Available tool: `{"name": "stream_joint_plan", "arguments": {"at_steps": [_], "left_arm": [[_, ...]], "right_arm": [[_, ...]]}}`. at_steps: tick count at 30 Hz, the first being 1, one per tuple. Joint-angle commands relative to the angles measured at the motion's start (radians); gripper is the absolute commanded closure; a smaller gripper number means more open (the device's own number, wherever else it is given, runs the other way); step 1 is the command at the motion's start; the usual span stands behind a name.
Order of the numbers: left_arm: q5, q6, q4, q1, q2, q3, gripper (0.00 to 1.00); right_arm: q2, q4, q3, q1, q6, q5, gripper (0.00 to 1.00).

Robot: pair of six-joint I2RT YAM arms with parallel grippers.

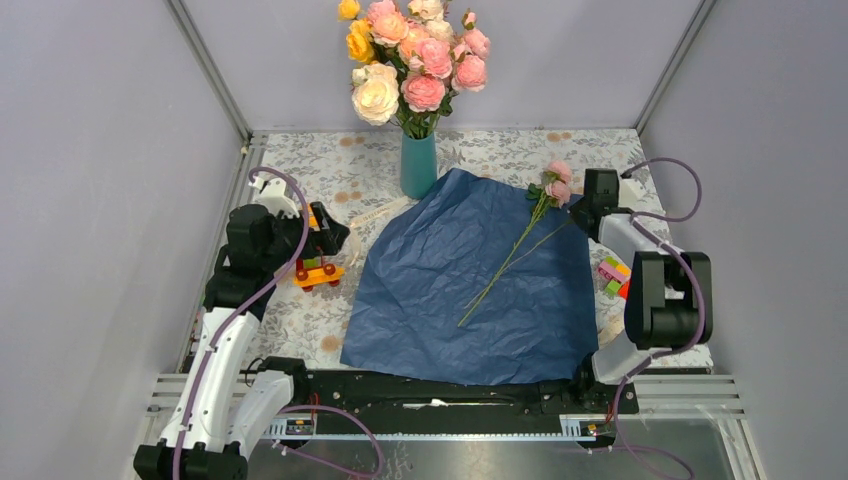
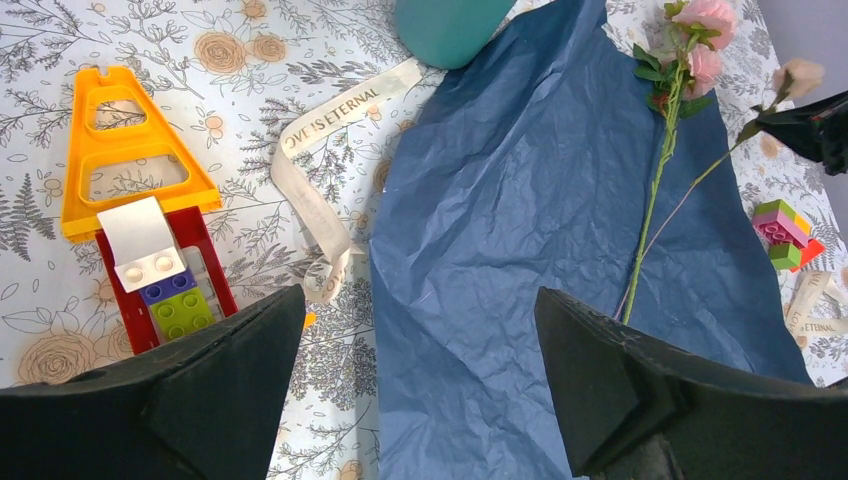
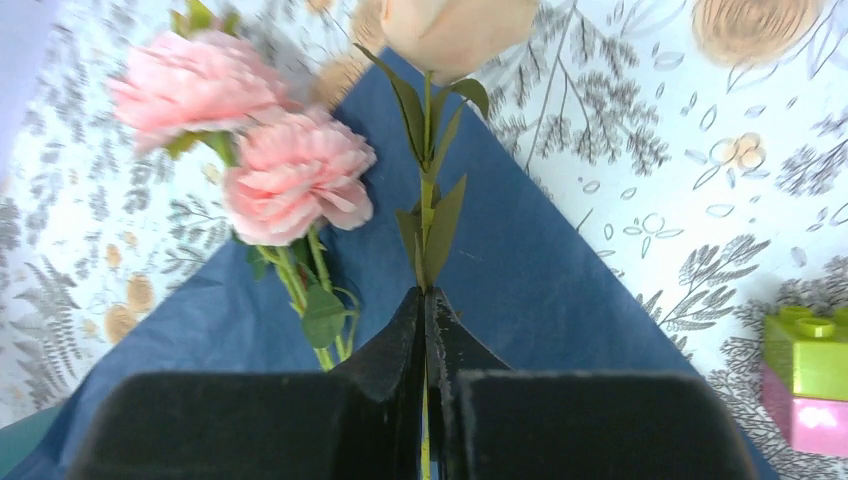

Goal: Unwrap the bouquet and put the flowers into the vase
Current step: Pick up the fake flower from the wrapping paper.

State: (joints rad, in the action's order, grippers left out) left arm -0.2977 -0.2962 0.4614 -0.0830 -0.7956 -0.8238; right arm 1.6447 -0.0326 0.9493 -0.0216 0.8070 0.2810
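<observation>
The bouquet lies unwrapped: its blue paper (image 1: 470, 285) (image 2: 540, 230) is spread flat on the table with the flowers on top. Two pink roses (image 1: 556, 180) (image 3: 295, 185) (image 2: 700, 40) rest at the paper's right corner, their long stems (image 1: 500, 270) running down-left. My right gripper (image 1: 580, 210) (image 3: 424, 295) is shut on the thin green stem of a pale pink bud (image 3: 455, 25) (image 2: 800, 75) just beside them. The teal vase (image 1: 418, 165) (image 2: 447, 28) stands behind the paper. My left gripper (image 1: 325, 238) (image 2: 420, 330) hangs open to the left of the paper, holding nothing.
A large bunch of yellow, cream and pink roses (image 1: 410, 55) fills the vase. A cream ribbon (image 2: 320, 190) (image 1: 380, 213) and a yellow and red brick toy (image 2: 130, 170) (image 1: 318, 272) lie left of the paper. Loose bricks (image 1: 612, 275) (image 3: 805, 375) sit at the right.
</observation>
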Motion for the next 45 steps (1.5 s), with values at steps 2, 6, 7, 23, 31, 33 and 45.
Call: {"name": "stream_joint_plan", "arguments": {"at_steps": [2,6,7,23,31,33,45], "left_arm": [[-0.024,-0.008,-0.055,0.009,0.026,0.001,0.08],[-0.025,-0.008,-0.055,0.009,0.03,0.005,0.08],[-0.026,-0.009,-0.056,0.009,0.03,0.006,0.08],[-0.035,-0.011,-0.059,0.011,0.033,0.008,0.08],[-0.039,-0.011,-0.061,0.012,0.038,0.006,0.08],[-0.039,-0.011,-0.062,0.012,0.04,0.006,0.08],[-0.136,-0.001,-0.102,0.012,0.059,0.016,0.09]], "right_arm": [[-0.124,0.042,-0.02,0.001,-0.081,0.116,1.0],[-0.19,0.039,-0.047,0.0,-0.118,0.154,1.0],[-0.212,0.039,-0.055,-0.001,-0.127,0.168,1.0],[-0.503,0.039,0.026,0.0,-0.385,0.293,1.0],[-0.572,-0.034,0.146,0.0,-0.501,0.296,1.0],[-0.587,-0.042,0.175,0.0,-0.517,0.278,1.0],[-0.681,-0.077,0.27,0.0,-0.528,-0.203,1.0]]}}
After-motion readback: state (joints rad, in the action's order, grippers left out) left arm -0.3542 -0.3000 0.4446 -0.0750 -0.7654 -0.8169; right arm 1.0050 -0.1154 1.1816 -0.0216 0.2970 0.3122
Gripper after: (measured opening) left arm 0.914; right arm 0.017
